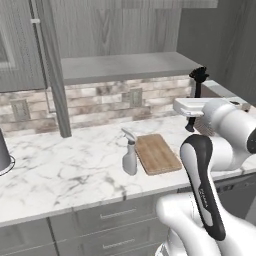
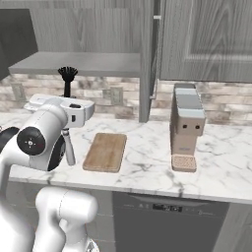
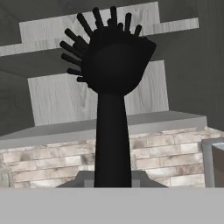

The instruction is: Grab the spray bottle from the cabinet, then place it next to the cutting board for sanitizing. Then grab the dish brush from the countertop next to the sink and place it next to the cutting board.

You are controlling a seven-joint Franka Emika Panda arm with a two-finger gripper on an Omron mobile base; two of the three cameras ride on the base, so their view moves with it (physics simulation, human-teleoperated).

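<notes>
The black dish brush (image 1: 198, 76) stands upright with its bristle head on top, above the counter to the right of the cutting board (image 1: 157, 152). My gripper (image 1: 193, 101) is shut on its handle; in the hand view the dish brush (image 3: 112, 65) rises straight up the middle and hides the fingertips. From the right I see the same dish brush (image 2: 67, 74) over my gripper (image 2: 67, 100). The pale grey spray bottle (image 1: 129, 156) stands on the white marble countertop (image 1: 60, 172), just off the board's left edge. The cabinet (image 1: 120, 65) stands open with a bare shelf.
The open cabinet door (image 1: 54, 70) juts out edge-on over the counter left of the bottle. A boxy coffee machine (image 2: 185, 125) stands right of the cutting board (image 2: 105, 151). A dark metal pot (image 1: 3, 150) is at the far left. Brick backsplash (image 1: 100, 102) runs behind.
</notes>
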